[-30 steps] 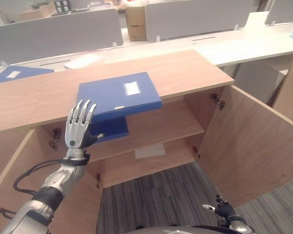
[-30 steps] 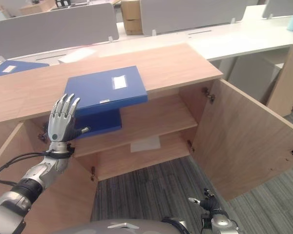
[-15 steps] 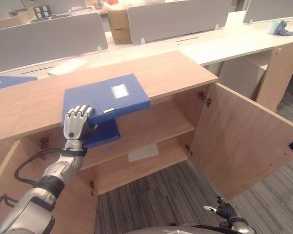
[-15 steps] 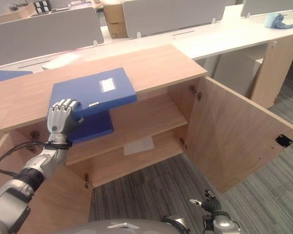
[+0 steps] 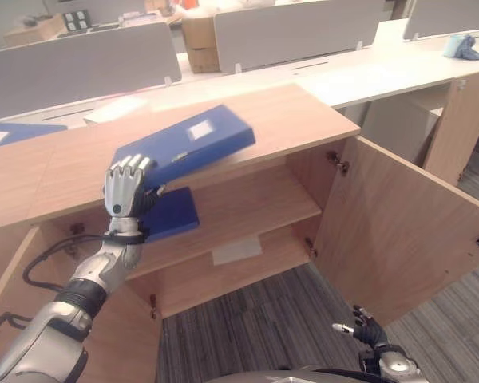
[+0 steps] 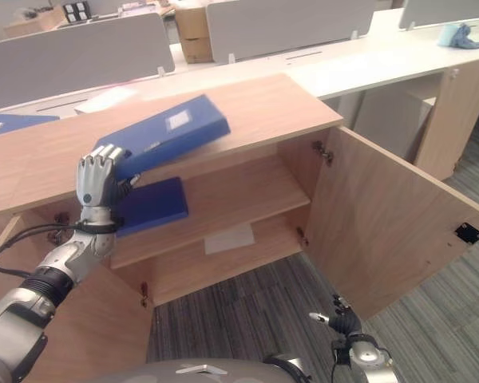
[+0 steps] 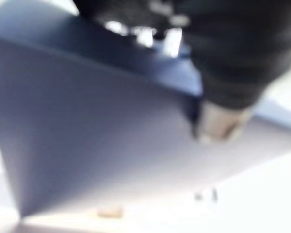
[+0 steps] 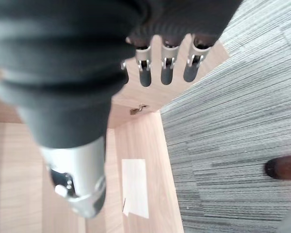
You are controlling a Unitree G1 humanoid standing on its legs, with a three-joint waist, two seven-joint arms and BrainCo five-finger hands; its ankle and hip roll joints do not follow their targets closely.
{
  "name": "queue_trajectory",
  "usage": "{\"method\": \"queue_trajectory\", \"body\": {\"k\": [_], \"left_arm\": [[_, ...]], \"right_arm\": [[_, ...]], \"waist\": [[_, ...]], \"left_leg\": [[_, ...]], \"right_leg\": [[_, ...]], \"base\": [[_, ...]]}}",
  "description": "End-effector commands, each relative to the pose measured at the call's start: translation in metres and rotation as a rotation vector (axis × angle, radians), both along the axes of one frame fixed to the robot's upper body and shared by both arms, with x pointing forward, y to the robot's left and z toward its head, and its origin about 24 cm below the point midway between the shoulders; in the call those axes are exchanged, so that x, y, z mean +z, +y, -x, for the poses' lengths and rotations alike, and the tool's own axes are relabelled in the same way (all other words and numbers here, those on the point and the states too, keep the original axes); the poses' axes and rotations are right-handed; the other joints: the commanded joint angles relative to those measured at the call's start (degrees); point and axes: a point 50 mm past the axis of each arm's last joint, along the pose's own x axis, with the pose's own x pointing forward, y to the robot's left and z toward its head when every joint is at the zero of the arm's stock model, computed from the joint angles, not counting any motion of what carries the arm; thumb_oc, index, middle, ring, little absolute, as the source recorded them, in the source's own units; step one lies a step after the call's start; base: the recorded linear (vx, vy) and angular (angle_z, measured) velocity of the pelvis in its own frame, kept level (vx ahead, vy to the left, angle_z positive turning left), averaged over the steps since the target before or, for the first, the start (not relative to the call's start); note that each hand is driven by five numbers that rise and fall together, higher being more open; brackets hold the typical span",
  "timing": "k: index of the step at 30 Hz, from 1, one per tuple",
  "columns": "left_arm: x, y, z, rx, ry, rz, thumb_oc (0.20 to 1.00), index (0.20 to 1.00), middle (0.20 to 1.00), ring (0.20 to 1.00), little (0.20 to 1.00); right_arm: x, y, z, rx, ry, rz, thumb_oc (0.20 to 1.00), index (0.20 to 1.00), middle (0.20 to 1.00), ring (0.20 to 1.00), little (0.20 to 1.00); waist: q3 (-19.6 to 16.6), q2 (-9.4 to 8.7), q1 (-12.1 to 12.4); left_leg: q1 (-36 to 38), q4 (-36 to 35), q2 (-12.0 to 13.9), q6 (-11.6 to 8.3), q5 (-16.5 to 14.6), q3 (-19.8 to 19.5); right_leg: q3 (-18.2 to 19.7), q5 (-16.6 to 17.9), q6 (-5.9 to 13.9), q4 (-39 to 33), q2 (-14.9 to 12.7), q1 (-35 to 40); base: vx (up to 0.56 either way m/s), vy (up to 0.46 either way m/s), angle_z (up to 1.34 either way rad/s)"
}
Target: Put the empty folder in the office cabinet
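The left hand (image 5: 124, 185) is held up at the front edge of the cabinet top (image 5: 303, 120). Its fingers are curled over the near corner of the blue folder (image 5: 184, 146), so the folder is gripped by that hand. The gripped corner is lifted, and the folder is tilted, with its far end up over the cabinet top. A small white label (image 5: 198, 131) is seen on the folder's cover. In the left wrist view, the blue cover (image 7: 87, 126) is seen very close, with the thumb (image 7: 218, 119) pressed on it.

Just below the hand, a second blue folder (image 5: 169, 214) is laid flat on the upper shelf (image 5: 255, 207) inside the cabinet. A white sheet (image 5: 238, 250) is laid on the lower shelf (image 5: 247, 263).

The right hand (image 5: 366, 331) is hung low by the grey striped carpet (image 5: 295, 319). In the right wrist view its fingers (image 8: 165, 65) are seen straight and loose, with nothing held. The right cabinet door (image 5: 399, 215) is swung wide open.

Another blue folder (image 5: 12, 134) is laid on the desk to the far left. Grey desk screens (image 5: 80, 64) are stood behind the cabinet. A blue cloth (image 5: 467, 45) is left on the white desk (image 5: 399, 72) at the far right.
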Motion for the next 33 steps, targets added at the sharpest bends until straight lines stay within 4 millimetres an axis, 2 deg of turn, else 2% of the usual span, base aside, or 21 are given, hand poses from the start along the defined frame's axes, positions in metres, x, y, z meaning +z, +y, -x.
{"method": "queue_trajectory", "body": {"k": [1,2,4,7,9,10,12,15,16,18,19,20,24,28,30,33], "left_arm": [[0.07,0.011,-0.008,-0.098,-0.212,0.259,0.2,0.2,0.2,0.2,0.2],[0.085,0.007,-0.006,-0.16,-0.242,0.326,0.2,0.2,0.2,0.2,0.2],[0.102,0.004,-0.002,-0.25,-0.254,0.443,0.2,0.2,0.2,0.2,0.2],[0.12,-0.004,0.008,-0.46,-0.218,0.63,0.2,0.2,0.2,0.2,0.2],[0.124,-0.008,0.015,-0.578,-0.182,0.737,0.2,0.2,0.2,0.2,0.2],[0.124,-0.012,0.025,-0.664,-0.148,0.811,0.2,0.2,0.2,0.2,0.2],[0.123,-0.013,0.029,-0.708,-0.12,0.853,0.2,0.2,0.2,0.2,0.2],[0.103,-0.018,0.044,-0.836,0.004,0.95,0.2,0.2,0.2,0.2,0.2],[0.103,-0.018,0.044,-0.836,0.004,0.951,0.2,0.2,0.2,0.2,0.2],[0.083,-0.016,0.061,-0.929,0.089,1.026,0.2,0.2,0.2,0.2,0.2],[0.082,-0.015,0.061,-0.933,0.096,1.037,0.2,0.2,0.2,0.2,0.2],[0.064,-0.011,0.07,-0.93,0.156,1.071,0.2,0.2,0.2,0.2,0.2],[0.04,-0.01,0.076,-0.892,0.243,1.118,0.2,0.2,0.2,0.2,0.2],[0.024,-0.012,0.079,-0.875,0.327,1.122,0.2,0.2,0.2,0.2,0.2],[0.021,-0.013,0.08,-0.875,0.343,1.114,0.2,0.2,0.2,0.2,0.2],[0.019,-0.014,0.08,-0.868,0.386,1.018,0.2,0.2,0.2,0.2,0.2]], "right_arm": [[0.023,0.0,-0.034,0.042,-0.16,0.011,1.0,1.0,1.0,1.0,1.0],[0.026,0.004,-0.037,0.054,-0.179,0.009,1.0,1.0,1.0,1.0,1.0],[0.029,0.009,-0.04,0.07,-0.199,-0.001,1.0,1.0,1.0,1.0,1.0],[0.039,0.018,-0.047,0.089,-0.262,-0.036,1.0,1.0,1.0,1.0,1.0],[0.047,0.023,-0.054,0.101,-0.31,-0.047,1.0,1.0,1.0,1.0,1.0],[0.057,0.027,-0.062,0.099,-0.363,-0.067,1.0,1.0,1.0,1.0,1.0],[0.064,0.029,-0.066,0.1,-0.396,-0.073,1.0,1.0,1.0,1.0,1.0],[0.09,0.034,-0.079,0.103,-0.506,-0.121,1.0,1.0,1.0,1.0,1.0],[0.09,0.034,-0.079,0.103,-0.505,-0.121,1.0,1.0,1.0,1.0,1.0],[0.118,0.034,-0.086,0.141,-0.617,-0.175,1.0,1.0,1.0,1.0,1.0],[0.12,0.034,-0.086,0.147,-0.628,-0.177,1.0,1.0,1.0,1.0,1.0],[0.14,0.033,-0.093,0.156,-0.705,-0.21,1.0,1.0,1.0,1.0,1.0],[0.171,0.031,-0.105,0.169,-0.83,-0.268,1.0,1.0,1.0,1.0,1.0],[0.2,0.034,-0.122,0.193,-0.925,-0.323,1.0,1.0,1.0,1.0,1.0],[0.206,0.035,-0.125,0.193,-0.941,-0.333,1.0,1.0,1.0,1.0,1.0],[0.226,0.037,-0.139,0.2,-0.969,-0.391,1.0,1.0,1.0,1.0,1.0]], "waist": [[0.5,-0.76,1.3],[0.4,-0.82,1.7],[0.2,-0.9,2.0],[0.1,-1.09,2.7],[0.0,-1.2,3.1],[0.0,-1.28,3.8],[0.0,-1.33,4.2],[0.3,-1.57,5.3],[0.3,-1.55,5.3],[0.4,-1.78,6.2],[0.4,-1.77,6.2],[0.6,-1.85,6.9],[0.8,-2.05,8.2],[0.7,-2.31,10.0],[0.6,-2.38,10.5],[0.2,-2.61,12.0]], "left_leg": [[4.8,0.1,0.2,-0.11,-10.4,1.0],[4.6,0.1,0.3,-0.24,-10.3,0.7],[4.5,0.1,0.3,-0.33,-10.1,0.3],[4.3,0.1,0.4,-0.45,-9.9,-0.4],[4.1,0.1,0.4,-0.5,-9.8,-0.8],[3.9,0.1,0.5,-0.48,-9.5,-1.4],[3.8,0.1,0.5,-0.47,-9.5,-1.6],[3.6,0.1,0.4,-0.39,-9.2,-2.5],[3.6,0.1,0.4,-0.39,-9.2,-2.5],[3.3,0.1,0.3,-0.28,-9.0,-3.1],[3.3,0.1,0.3,-0.27,-8.9,-3.1],[3.2,0.1,0.2,-0.25,-8.7,-3.4],[3.0,0.1,0.1,-0.17,-8.6,-3.9],[2.8,0.1,0.0,-0.13,-8.4,-4.6],[2.7,0.1,0.0,-0.14,-8.3,-4.7],[2.5,0.1,0.0,-0.15,-8.1,-5.1]], "right_leg": [[-2.2,0.7,3.18,0.1,-1.1,-2.5],[-2.5,0.6,3.19,0.0,-1.2,-2.4],[-2.9,0.5,3.15,0.0,-1.3,-2.3],[-3.4,0.4,3.1,0.0,-1.4,-2.2],[-3.6,0.3,3.06,-0.1,-1.4,-2.2],[-3.8,0.2,2.95,0.0,-1.4,-2.2],[-4.0,0.1,2.9,0.0,-1.5,-2.2],[-4.1,0.1,2.79,-0.1,-1.4,-2.2],[-4.1,0.1,2.79,-0.1,-1.4,-2.2],[-3.9,0.2,2.71,-0.1,-1.2,-2.4],[-3.9,0.2,2.69,-0.1,-1.2,-2.4],[-3.9,0.4,2.51,-0.1,-1.1,-2.6],[-4.4,0.4,2.32,-0.1,-1.2,-2.6],[-5.4,0.4,2.24,-0.1,-1.4,-2.4],[-5.6,0.4,2.24,-0.1,-1.4,-2.4],[-6.3,0.6,2.28,-0.1,-1.6,-2.4]], "base": [[-0.02,-0.026,0.14],[-0.01,-0.028,0.12],[0.0,-0.032,0.07],[0.0,-0.041,0.11],[-0.01,-0.032,0.07],[-0.01,-0.021,0.03],[0.0,0.0,0.0],[0.01,-0.006,0.03],[0.0,0.0,0.0],[0.02,0.001,0.04],[0.0,0.014,0.04],[-0.01,0.017,0.04],[0.0,0.006,0.03],[0.0,-0.004,0.03],[0.01,-0.011,0.08],[0.03,-0.017,0.08]]}}
